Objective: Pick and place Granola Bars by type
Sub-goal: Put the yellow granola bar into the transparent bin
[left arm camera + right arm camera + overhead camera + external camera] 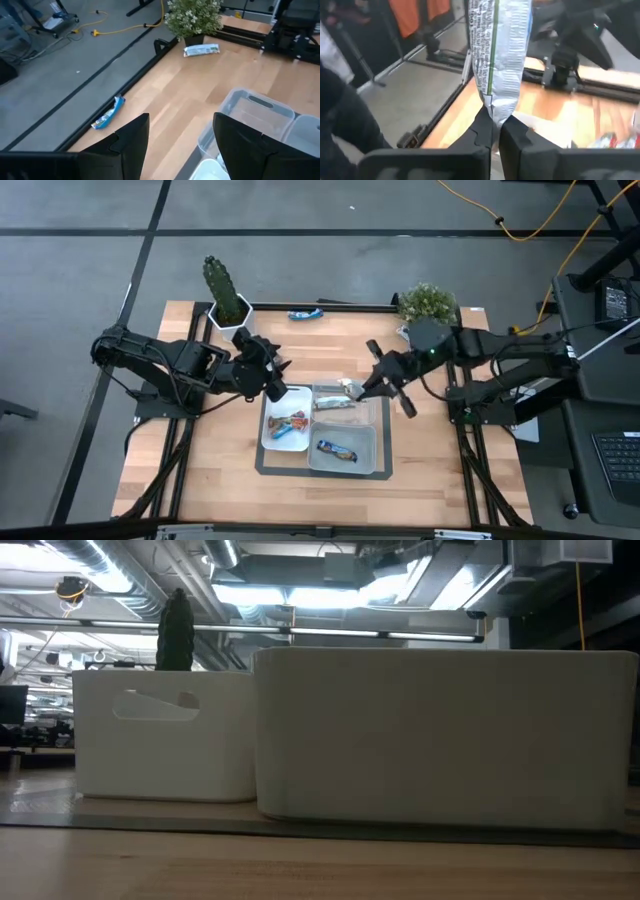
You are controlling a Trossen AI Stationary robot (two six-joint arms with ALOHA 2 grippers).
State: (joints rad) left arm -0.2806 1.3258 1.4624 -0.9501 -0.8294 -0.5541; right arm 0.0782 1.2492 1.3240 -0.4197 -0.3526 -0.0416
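Pale wooden boards make up the table point(210, 470), with the divided tray point(376, 448) sitting on a dark mat near its middle. Above the tray's rear compartment hangs the right gripper point(360, 391), clenched on one end of a silver-blue granola bar point(349, 388); the right wrist view shows that bar point(499, 55) pinched by its crimped end between the two dark fingers point(517, 136) and standing up from them. A second silver-blue bar point(335, 403) lies in the rear compartment just beneath. In the front compartment lies a blue bar point(337, 450), and the white compartment on the tray's left side holds a small heap of brown, red and orange bars point(288, 425). Just behind that white compartment's rear corner hovers the left gripper point(276, 378), its fingers point(131, 145) parted and holding nothing. Well behind the tray, at the table's far edge, lies another blue bar point(304, 314), between a potted cactus point(226, 294) and a small leafy plant point(427, 304). One more silver-blue bar point(201, 50) rests on the boards just beside the leafy plant's pot, seen from the left wrist.
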